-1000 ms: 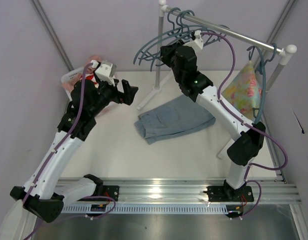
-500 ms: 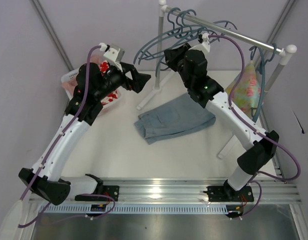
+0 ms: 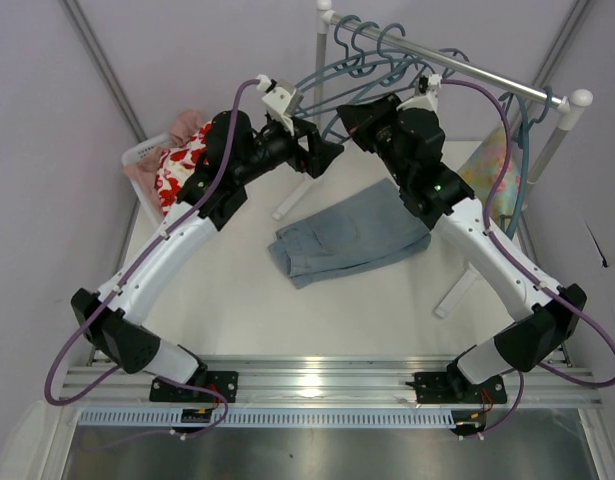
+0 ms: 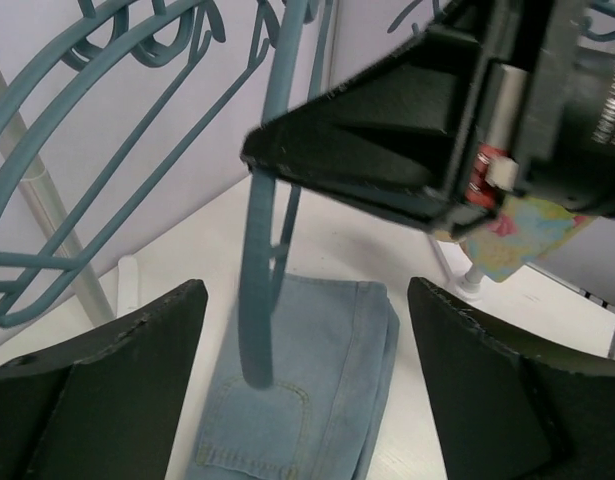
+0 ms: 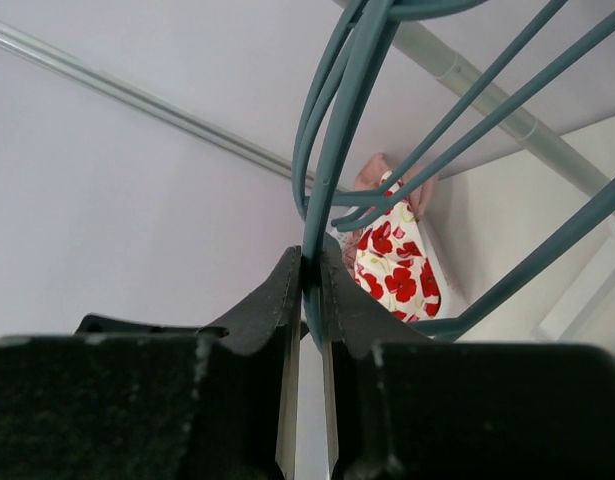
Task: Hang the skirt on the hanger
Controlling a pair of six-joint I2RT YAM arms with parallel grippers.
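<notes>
The hanger (image 5: 317,200) pinched in my right gripper (image 5: 309,270) is looking like smooth, satiny teal plastic, while my fingers (image 5: 262,310) are showing matt black and grainy (moulded plastic). Below my left gripper (image 4: 307,390), the skirt (image 4: 327,350) is lying as faded denim cloth with raised stitching. Beyond my right gripper, the rail (image 3: 487,70) is gleaming like polished metal.

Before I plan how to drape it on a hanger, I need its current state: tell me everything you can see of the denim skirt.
The skirt is faded light-blue denim with stitched seams, which show closer in the left wrist view. It lies mostly flat on the white table, rumpled at its left end. Nothing grips it.
</notes>
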